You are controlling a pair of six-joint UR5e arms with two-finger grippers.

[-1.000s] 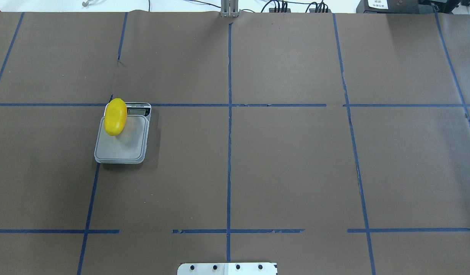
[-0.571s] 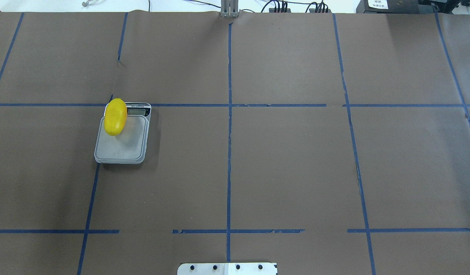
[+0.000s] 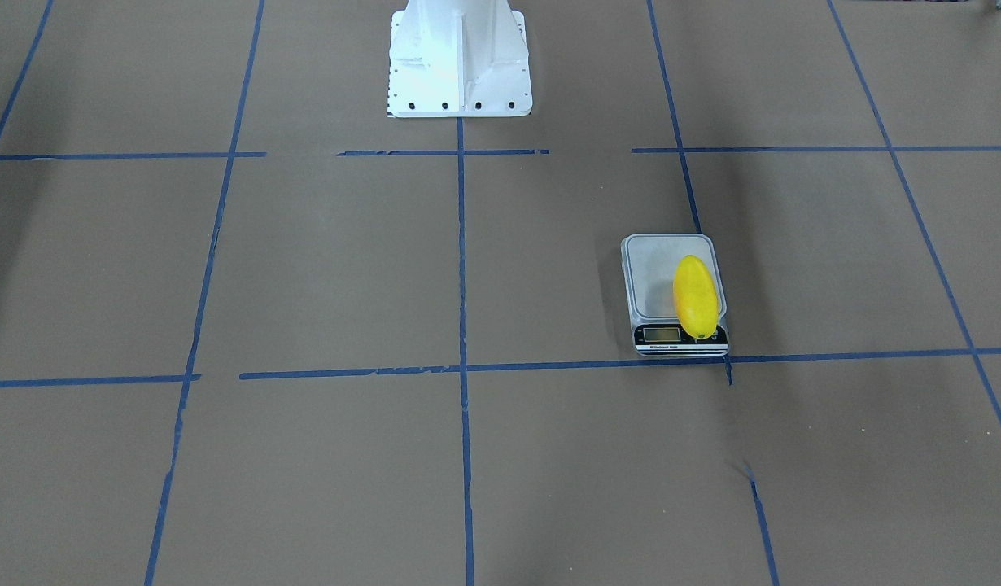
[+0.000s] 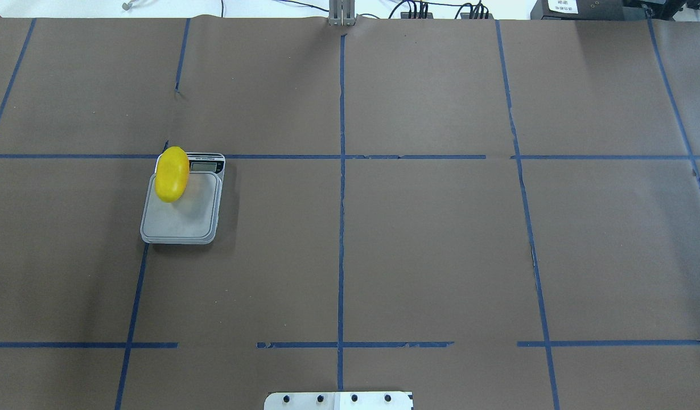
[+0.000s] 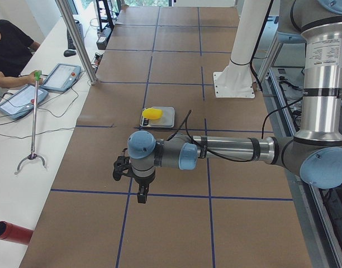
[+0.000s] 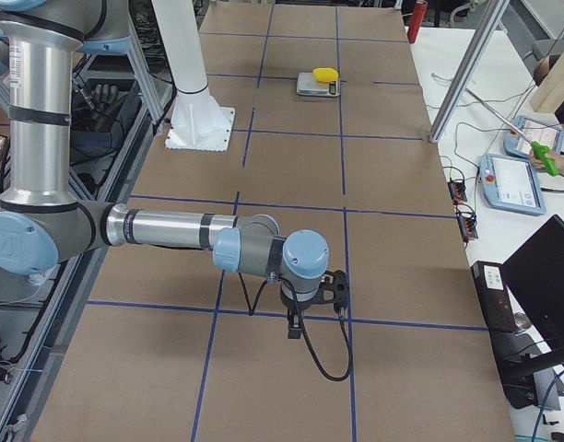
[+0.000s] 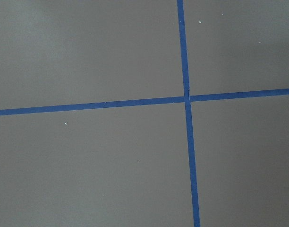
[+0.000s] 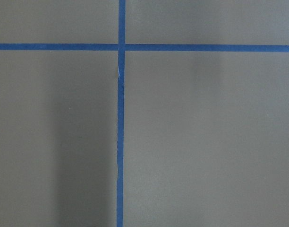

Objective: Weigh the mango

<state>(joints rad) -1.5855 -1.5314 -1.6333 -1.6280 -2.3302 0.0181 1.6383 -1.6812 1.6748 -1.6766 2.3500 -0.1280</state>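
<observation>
The yellow mango [image 4: 172, 173] lies on the silver scale [image 4: 185, 219], at the platform's corner beside the display, on the table's left half. It also shows in the front-facing view [image 3: 696, 297] on the scale [image 3: 655, 277], and in both side views [image 5: 153, 114] [image 6: 325, 74]. My left gripper [image 5: 122, 167] hangs over bare table well away from the scale. My right gripper [image 6: 335, 290] hangs over the table's far right end. Both show only in side views, so I cannot tell whether they are open or shut. Both wrist views show only brown paper and blue tape.
The white robot base [image 3: 460, 65] stands at the table's near middle. Blue tape lines grid the brown table cover. An operator's side bench holds tablets [image 5: 20, 100], a hooked pole [image 5: 34, 123] and a red cylinder [image 5: 9, 231].
</observation>
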